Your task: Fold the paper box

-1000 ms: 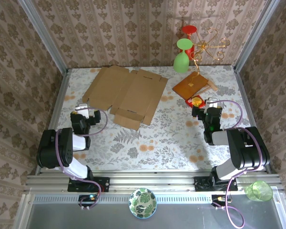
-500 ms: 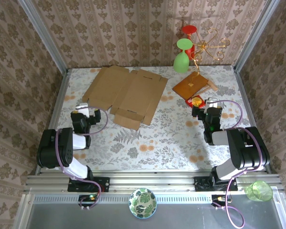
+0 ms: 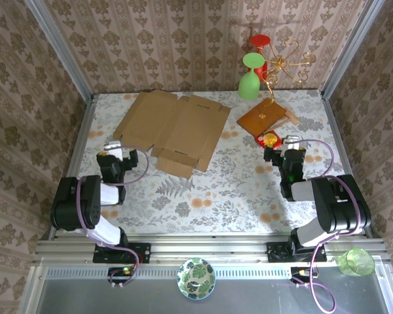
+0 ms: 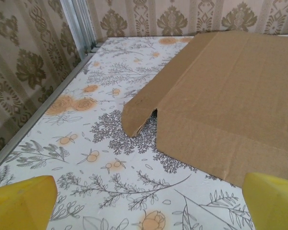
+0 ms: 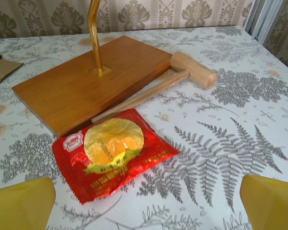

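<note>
The paper box (image 3: 173, 127) lies flat and unfolded on the flowered table at the back left, a light-brown cardboard sheet with flaps and creases. In the left wrist view its near edge and a rounded, slightly lifted flap (image 4: 139, 112) lie just ahead. My left gripper (image 3: 111, 149) is held a little above the table, a short way in front of the box's left corner. It is open (image 4: 146, 206), with bare table between the yellow fingertips. My right gripper (image 3: 290, 140) rests at the right side, also open (image 5: 146, 206) and holding nothing.
A reddish wooden board (image 5: 91, 81) with a gold stand and a wooden mallet (image 5: 192, 74) lie ahead of the right gripper. A red snack packet (image 5: 110, 148) lies just before its fingers. A green glass (image 3: 249, 82) stands at the back. The metal side rail (image 4: 77, 28) runs on the left.
The left gripper has not moved. The box and the right arm have not moved.
</note>
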`<state>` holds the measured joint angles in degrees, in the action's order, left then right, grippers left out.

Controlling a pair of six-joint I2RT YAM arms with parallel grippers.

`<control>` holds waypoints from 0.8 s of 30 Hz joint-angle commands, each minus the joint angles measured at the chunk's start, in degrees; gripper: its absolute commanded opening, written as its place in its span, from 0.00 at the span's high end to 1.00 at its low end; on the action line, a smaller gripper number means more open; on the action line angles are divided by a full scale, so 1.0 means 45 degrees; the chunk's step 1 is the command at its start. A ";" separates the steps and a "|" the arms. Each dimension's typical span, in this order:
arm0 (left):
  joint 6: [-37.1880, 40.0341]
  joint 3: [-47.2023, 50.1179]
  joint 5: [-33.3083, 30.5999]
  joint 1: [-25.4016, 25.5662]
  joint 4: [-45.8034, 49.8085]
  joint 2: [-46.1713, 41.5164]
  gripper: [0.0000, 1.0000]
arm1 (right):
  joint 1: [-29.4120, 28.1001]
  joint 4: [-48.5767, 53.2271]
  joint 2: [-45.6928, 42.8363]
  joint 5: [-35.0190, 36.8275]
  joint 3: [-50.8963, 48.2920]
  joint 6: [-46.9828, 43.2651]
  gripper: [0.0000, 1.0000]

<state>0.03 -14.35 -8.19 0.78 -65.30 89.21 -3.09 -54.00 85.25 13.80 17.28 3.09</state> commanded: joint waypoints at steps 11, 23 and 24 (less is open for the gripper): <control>-0.6220 -0.5264 -0.2308 0.3060 1.3689 -0.6079 0.00 | -0.2002 1.7284 -0.6222 0.3866 0.7176 0.8312 0.00; -1.1254 -1.2866 0.3852 0.5547 1.7008 0.1721 0.45 | -0.2435 1.6419 -0.5660 -0.1876 0.6218 1.0131 0.51; -1.1568 -1.3124 0.3935 0.6142 1.6977 0.2342 0.49 | -0.2440 1.6045 -0.5500 -0.2265 0.6098 1.0289 0.51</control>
<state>-44.80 -69.84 4.21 25.32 2.90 95.66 -13.61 18.63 59.29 9.72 46.15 43.20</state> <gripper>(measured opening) 0.535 0.491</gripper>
